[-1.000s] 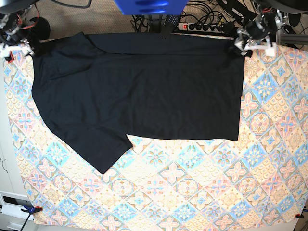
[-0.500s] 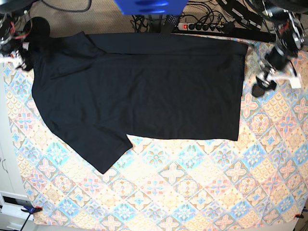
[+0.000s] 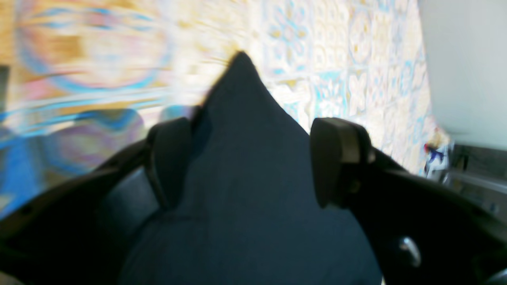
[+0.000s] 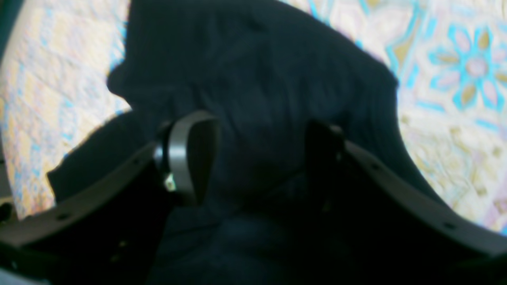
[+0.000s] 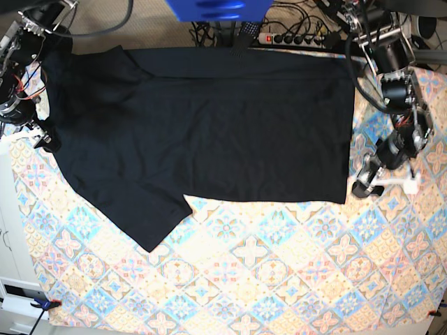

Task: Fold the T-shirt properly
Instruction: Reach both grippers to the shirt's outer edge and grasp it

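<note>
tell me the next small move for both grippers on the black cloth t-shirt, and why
Probably keep both grippers open and lower them onto the cloth. The left gripper is still moving, open, above and just beside the near hem corner of the plain black cloth T-shirt, and the right gripper stands open over its edge at the shoulder end. Neither pinches fabric yet, so a fold cannot start.

No readable text, seemingly.
</note>
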Robot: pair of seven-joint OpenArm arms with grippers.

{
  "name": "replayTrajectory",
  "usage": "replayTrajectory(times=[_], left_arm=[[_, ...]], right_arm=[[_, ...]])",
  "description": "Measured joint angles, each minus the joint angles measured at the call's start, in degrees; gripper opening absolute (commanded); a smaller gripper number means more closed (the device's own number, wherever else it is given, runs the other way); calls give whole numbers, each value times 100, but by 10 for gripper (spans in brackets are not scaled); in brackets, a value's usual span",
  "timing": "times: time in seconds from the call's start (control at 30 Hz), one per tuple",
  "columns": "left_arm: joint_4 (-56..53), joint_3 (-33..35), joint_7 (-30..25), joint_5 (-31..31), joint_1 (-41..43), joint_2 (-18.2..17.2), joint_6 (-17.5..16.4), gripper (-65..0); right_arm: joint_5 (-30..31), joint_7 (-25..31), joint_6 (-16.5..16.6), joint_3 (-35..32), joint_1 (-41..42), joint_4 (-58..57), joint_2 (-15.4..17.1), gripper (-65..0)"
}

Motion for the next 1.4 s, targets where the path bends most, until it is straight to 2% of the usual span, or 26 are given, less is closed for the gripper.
replayTrajectory(times=[0.1, 0.37, 0.5, 0.7, 0.8, 0.87, 0.97, 1.0, 1.07, 1.13, 1.27, 1.4], left_arm=[[-535, 63, -46, 459, -407, -9, 20, -188], [-1880, 103, -577, 968, -1025, 9, 17, -188], [-2210, 807, -1102, 1220, -1167, 44, 22, -188], [-2382, 1561, -1541, 1143, -1233, 269, -61, -200], [-2385, 1843, -1484, 1121, -1233, 284, -74, -284], [-2385, 2011, -1471, 1126, -1213, 319, -59, -401], [-2385, 2083, -1434, 1126, -1167, 315, -15, -609], [-2387, 2083, -1423, 1106, -1139, 330, -24, -650], [-2387, 2076, -1469, 1060, -1108, 348, -46, -650], [-2380, 2076, -1412, 1071, -1121, 343, -44, -648], [-1864, 2079, -1333, 1113, -839, 251, -20, -650], [-1440, 2109, -1222, 1093, -581, 264, -22, -650]], right_arm=[[4, 46, -17, 0, 179, -15, 13, -286], [-15, 46, -4, 0, 155, -15, 9, -286], [35, 48, 20, -11, 170, -15, 2, -286], [28, 46, -20, -9, 164, -15, 2, -286], [7, 48, -22, -7, 162, -15, 7, -286], [13, 46, -17, -7, 164, -15, 2, -286], [22, 57, -22, -7, 164, -15, 4, -286], [24, 70, -22, -7, 162, -15, 7, -286], [17, 39, -15, -7, 208, -81, 28, -286], [-7, 20, -7, -205, 332, -289, 212, -285], [22, 116, -7, -1311, 868, -660, 922, -284], [-55, 514, 22, -2181, 1360, -1099, 1290, -283]])
